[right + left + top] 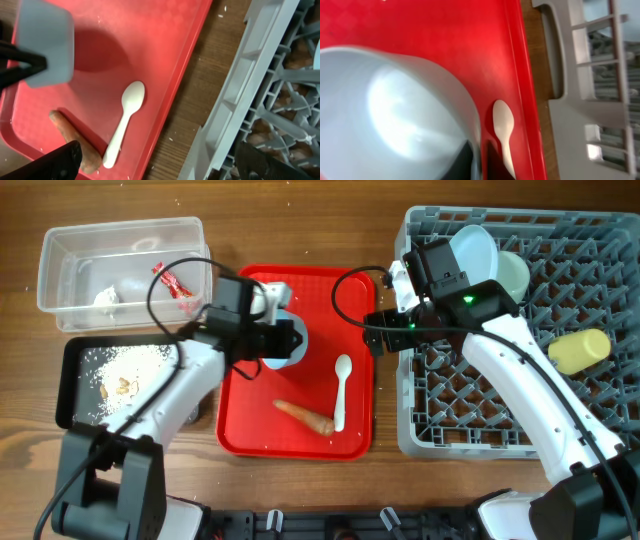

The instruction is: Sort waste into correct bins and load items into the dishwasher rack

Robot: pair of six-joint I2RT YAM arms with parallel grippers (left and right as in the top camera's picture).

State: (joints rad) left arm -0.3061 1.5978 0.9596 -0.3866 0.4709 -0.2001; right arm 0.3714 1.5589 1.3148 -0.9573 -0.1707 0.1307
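One small light-blue bowl point(47, 45), upper left of the right wrist view, hangs above the red tray point(150, 50) with the left gripper point(285, 340) clamped on its rim. It looks like light, stiff, slick plastic, so a pinch on the thin wall suits it. The right gripper point(160, 162) has its jaws wide apart and empty.

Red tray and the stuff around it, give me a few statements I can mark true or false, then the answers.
1. The white spoon lies on the red tray beside the carrot piece. True.
2. The yellow cup stands on the red tray. False: it lies in the dishwasher rack.
3. The left pincer grips the light-blue bowl. True.
4. The candy wrapper lies on the red tray. False: it is in the clear tub, with the tissue.
5. The right pincer holds the spoon. False: it is open and empty.
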